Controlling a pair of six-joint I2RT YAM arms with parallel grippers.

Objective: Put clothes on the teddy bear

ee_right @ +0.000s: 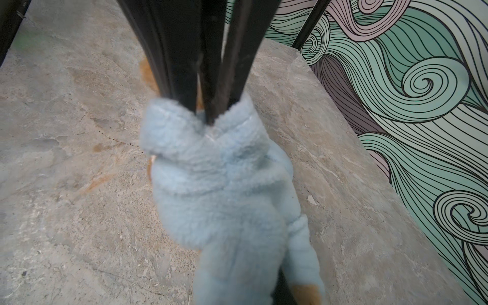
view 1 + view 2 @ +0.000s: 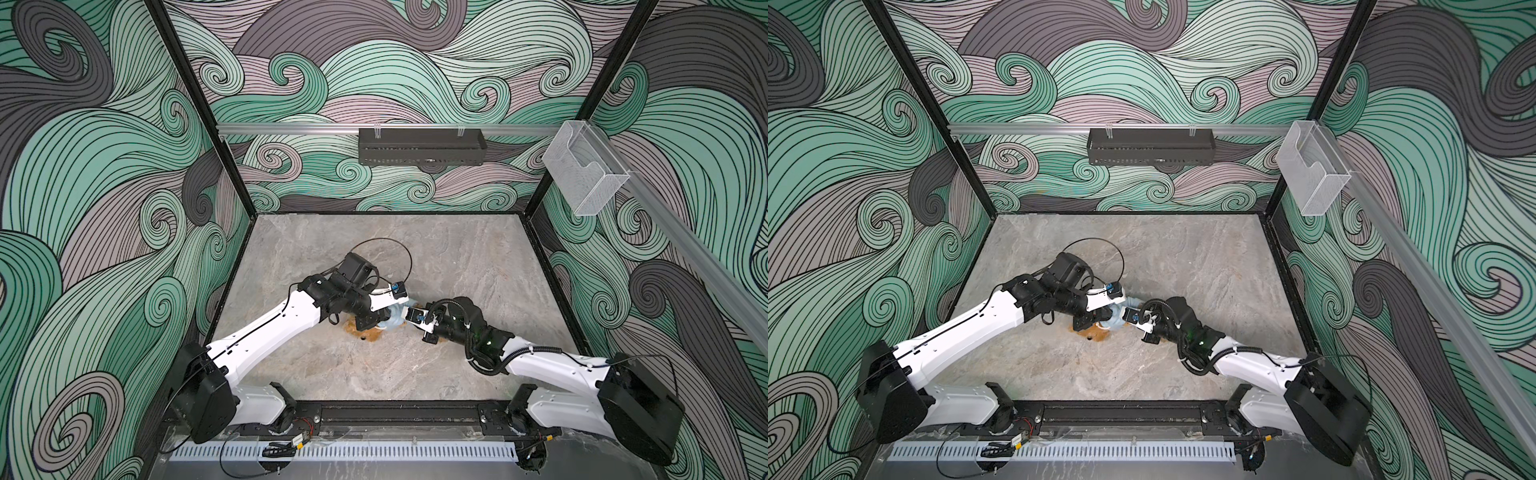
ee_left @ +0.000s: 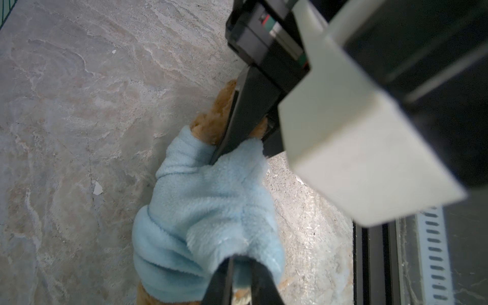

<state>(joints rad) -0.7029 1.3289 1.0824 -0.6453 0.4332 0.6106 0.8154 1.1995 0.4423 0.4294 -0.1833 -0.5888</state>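
The teddy bear (image 2: pixel 374 332) is just below the middle of the frame in both top views, on the grey table (image 2: pixel 457 257) where the two arms meet. Only a patch of golden-brown fur shows from under the left arm's wrist, with the light blue shirt (image 2: pixel 395 322) just to its right. I cannot tell whether the bear rests on the table or hangs just above it. In the left wrist view the left hand (image 3: pixel 241 264) has its two black fingers slightly parted at the shirt's edge, with a gap between them. In the right wrist view the right hand (image 1: pixel 206 116) is closed on the shirt's rolled edge, and fur peeks out beside the fingers. The shirt is between the two hands, and a furry paw shows at the end of one sleeve.
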